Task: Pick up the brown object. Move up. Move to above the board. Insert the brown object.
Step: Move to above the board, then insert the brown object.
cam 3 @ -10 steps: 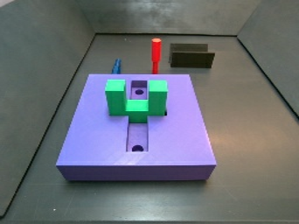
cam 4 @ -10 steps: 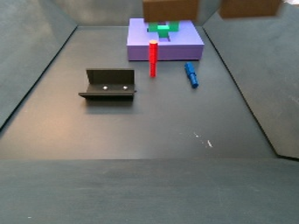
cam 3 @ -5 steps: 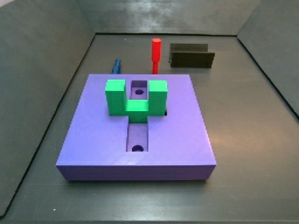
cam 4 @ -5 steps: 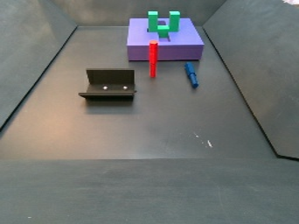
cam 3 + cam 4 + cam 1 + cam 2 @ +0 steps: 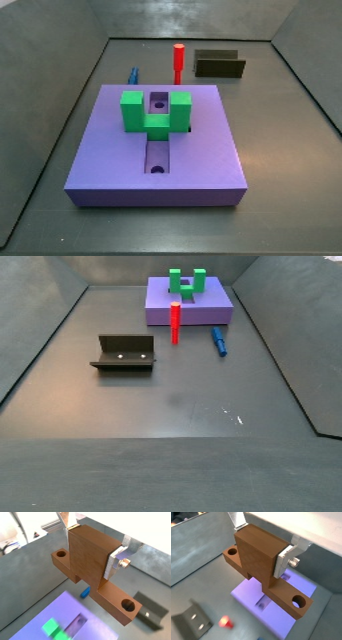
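Note:
In both wrist views my gripper (image 5: 92,546) (image 5: 262,544) is shut on the upright post of the brown object (image 5: 88,559) (image 5: 256,559). Its long bar hangs crosswise below the silver fingers (image 5: 115,561), with a round hole at each visible end. The purple-blue board (image 5: 93,629) (image 5: 246,594) lies far below it. Both side views show the board (image 5: 120,150) (image 5: 160,301) with its green U-shaped block (image 5: 154,112) (image 5: 187,283) and grooved centre. Neither side view shows the gripper or the brown object.
A red peg (image 5: 178,62) (image 5: 175,323) stands upright by the board's edge. A blue piece (image 5: 134,75) (image 5: 218,340) lies on the floor beside it. The dark fixture (image 5: 219,64) (image 5: 124,352) stands apart from the board. Grey walls enclose the floor.
A second ago the brown object showed at the upper edge of a side view above the board; it has since left that view. The board and other pieces stayed put.

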Robot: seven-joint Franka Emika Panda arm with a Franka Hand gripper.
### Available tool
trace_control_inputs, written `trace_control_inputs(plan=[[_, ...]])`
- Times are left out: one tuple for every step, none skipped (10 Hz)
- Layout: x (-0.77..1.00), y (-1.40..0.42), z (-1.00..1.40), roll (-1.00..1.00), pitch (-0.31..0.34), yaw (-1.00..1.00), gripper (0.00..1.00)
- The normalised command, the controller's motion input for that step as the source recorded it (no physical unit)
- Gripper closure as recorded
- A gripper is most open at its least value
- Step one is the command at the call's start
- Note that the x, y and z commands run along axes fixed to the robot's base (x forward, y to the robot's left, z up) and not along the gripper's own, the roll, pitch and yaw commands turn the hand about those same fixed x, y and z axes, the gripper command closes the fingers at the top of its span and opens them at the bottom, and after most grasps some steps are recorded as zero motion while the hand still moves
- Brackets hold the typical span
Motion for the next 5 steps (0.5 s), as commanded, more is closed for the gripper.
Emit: trace_control_inputs(plan=[[0.2, -0.98, 0.14, 0.01, 0.162, 0.01, 1.0], [0.15, -0.59, 0.09, 0.02, 0.16, 0.01, 1.0], [0.08, -0.17, 0.04, 0.01, 0.107, 0.0, 1.0], [0.0, 0.0, 0.0, 0.01, 0.0, 0.0, 1.0], [0.17, -0.03, 0.0, 0.06, 0.049, 0.0, 1.0]])
